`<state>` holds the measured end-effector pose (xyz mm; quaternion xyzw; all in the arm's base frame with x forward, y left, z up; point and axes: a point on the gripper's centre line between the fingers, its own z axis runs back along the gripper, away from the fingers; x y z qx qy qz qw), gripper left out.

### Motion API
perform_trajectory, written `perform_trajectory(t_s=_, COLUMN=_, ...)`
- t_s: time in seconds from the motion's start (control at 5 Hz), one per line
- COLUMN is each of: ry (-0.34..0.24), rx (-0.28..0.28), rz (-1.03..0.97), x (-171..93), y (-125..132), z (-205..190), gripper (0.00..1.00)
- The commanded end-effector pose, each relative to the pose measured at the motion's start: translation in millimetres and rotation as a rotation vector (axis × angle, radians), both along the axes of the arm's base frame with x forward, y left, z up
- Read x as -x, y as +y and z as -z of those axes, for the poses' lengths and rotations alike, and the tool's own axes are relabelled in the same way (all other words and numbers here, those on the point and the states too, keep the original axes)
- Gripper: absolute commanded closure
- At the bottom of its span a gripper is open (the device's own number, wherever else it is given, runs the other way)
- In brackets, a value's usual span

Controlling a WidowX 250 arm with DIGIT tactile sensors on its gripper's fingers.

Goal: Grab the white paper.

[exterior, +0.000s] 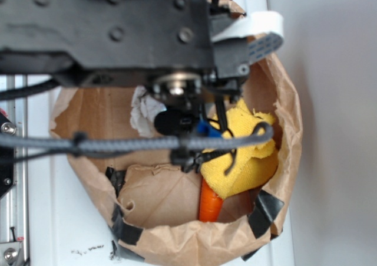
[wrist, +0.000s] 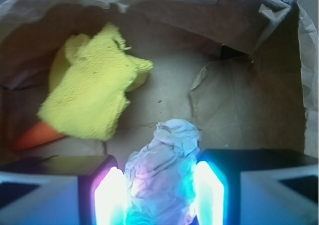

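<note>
Over the white worktop [exterior: 41, 219], in the exterior view, the black robot arm [exterior: 106, 30] hangs above a big brown paper bag [exterior: 283, 101] patched with black tape, and hides much of its inside. Past the wrist a scrap of the white paper, a crumpled off-white ball with grey creases [exterior: 143, 114], shows against the bag's far wall, while a yellow terry cloth [exterior: 244, 154] lies to the right with an orange carrot-like piece [exterior: 210, 202] poking out beneath it. The gripper itself is hidden here, so its state cannot be told from this angle. Down in the wrist view things are plainer: the gripper [wrist: 159, 195] sits low on the bag floor with its two lit fingers [wrist: 108, 197] parted to either side of the white paper [wrist: 162, 170]. Both pads look to be touching or nearly touching the ball's sides, though whether they press firmly enough to hold it I cannot tell. The yellow terry cloth [wrist: 92, 93] lies well apart at upper left, over the orange piece [wrist: 35, 134], so it should not snag. To do this grasp well, I judge the fingers should close evenly on the ball's widest part, squeezing enough that the springy paper cannot slip, and lift straight up clear of the bag's walls.
</note>
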<state>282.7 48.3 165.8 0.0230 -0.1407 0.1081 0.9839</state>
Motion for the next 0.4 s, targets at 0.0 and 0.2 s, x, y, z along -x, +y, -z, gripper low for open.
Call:
perform_trajectory(t_s=0.0, ry=-0.082, rx=0.015, rz=0.028, x=-9.2, y=-23.6, z=-39.2, gripper=1.0)
perform_trajectory(t_s=0.2, ry=-0.081, rx=-0.04, rz=-0.044, x=-5.7, y=-20.0, z=-40.2, gripper=1.0)
